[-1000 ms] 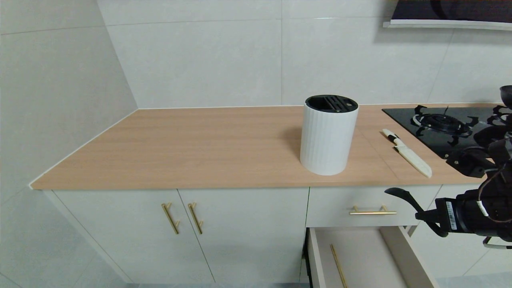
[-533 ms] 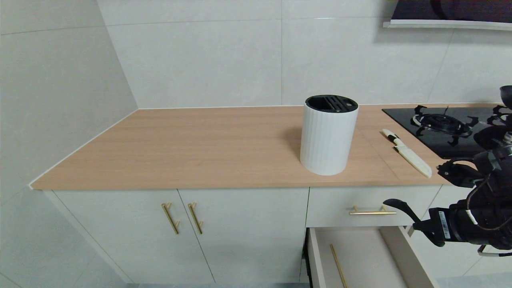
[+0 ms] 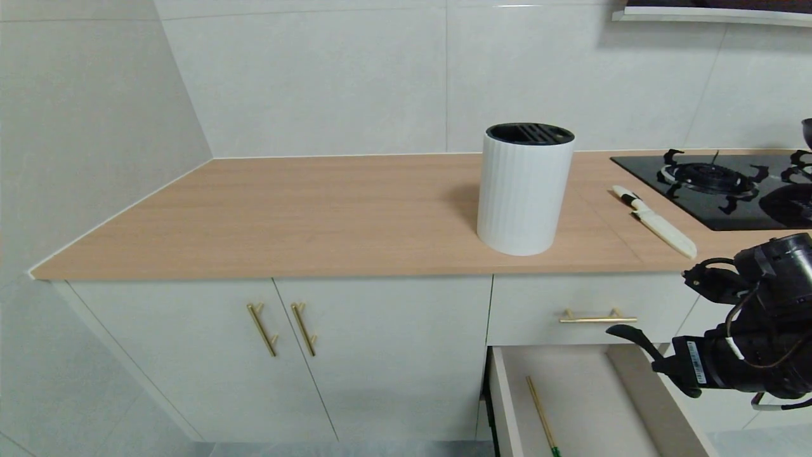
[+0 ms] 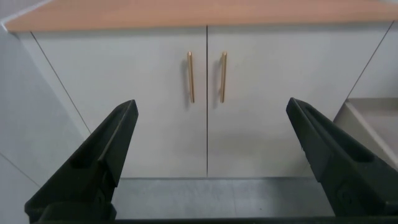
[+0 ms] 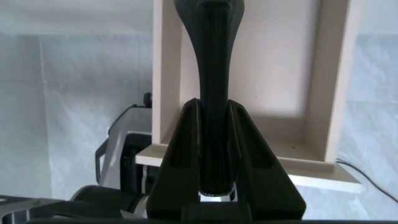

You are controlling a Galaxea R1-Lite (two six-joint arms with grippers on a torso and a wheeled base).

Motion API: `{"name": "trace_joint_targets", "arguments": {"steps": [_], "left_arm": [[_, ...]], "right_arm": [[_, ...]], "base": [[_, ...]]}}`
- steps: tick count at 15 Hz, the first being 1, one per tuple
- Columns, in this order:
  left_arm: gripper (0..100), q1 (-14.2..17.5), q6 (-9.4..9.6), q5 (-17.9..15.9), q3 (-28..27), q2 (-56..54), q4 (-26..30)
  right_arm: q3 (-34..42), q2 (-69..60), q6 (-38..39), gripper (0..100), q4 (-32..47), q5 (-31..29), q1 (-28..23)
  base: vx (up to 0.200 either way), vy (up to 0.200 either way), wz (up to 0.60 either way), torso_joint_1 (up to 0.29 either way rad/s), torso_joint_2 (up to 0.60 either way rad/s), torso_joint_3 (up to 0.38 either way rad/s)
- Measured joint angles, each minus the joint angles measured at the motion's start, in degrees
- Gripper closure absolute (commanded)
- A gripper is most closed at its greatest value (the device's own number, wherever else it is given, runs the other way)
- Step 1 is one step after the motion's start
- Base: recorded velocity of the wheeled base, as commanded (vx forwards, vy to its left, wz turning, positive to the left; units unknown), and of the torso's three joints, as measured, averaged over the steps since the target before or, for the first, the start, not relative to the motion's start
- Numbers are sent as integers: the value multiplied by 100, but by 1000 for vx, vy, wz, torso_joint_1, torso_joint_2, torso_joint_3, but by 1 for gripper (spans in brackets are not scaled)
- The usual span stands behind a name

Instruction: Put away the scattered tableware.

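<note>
My right gripper (image 3: 677, 368) is shut on a black utensil (image 3: 628, 334) with a curved end, held just above the right side wall of the open drawer (image 3: 641, 406). From the right wrist the black utensil (image 5: 211, 50) sticks out from my right gripper (image 5: 214, 115) over the drawer's pale inside (image 5: 273, 68). A chopstick (image 3: 539, 412) lies in the drawer. On the wooden counter (image 3: 317, 209), a white-bladed knife (image 3: 653, 222) lies beside a white ribbed knife block (image 3: 523, 190). My left gripper (image 4: 211, 168) stands wide open, facing the cabinet doors (image 4: 205, 112).
A black gas hob (image 3: 717, 184) sits at the counter's right end. The closed upper drawer (image 3: 596, 314) with its gold handle is just above the open one. Tiled walls bound the counter at the back and left.
The head camera has sunk lower, shifting the whole picture. Relative to the drawers, my right gripper has come down with the black utensil, closer to the open drawer.
</note>
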Motion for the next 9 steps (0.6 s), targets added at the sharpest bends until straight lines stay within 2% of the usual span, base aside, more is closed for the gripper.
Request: {"name": "trace_joint_targets", "arguments": {"steps": [9], "left_arm": [[0,0,0,0,0,0,0]], "right_arm": [[39,80,-2,100,-2,2,16]], "base": [[0,0,0,-175,480,300]]}}
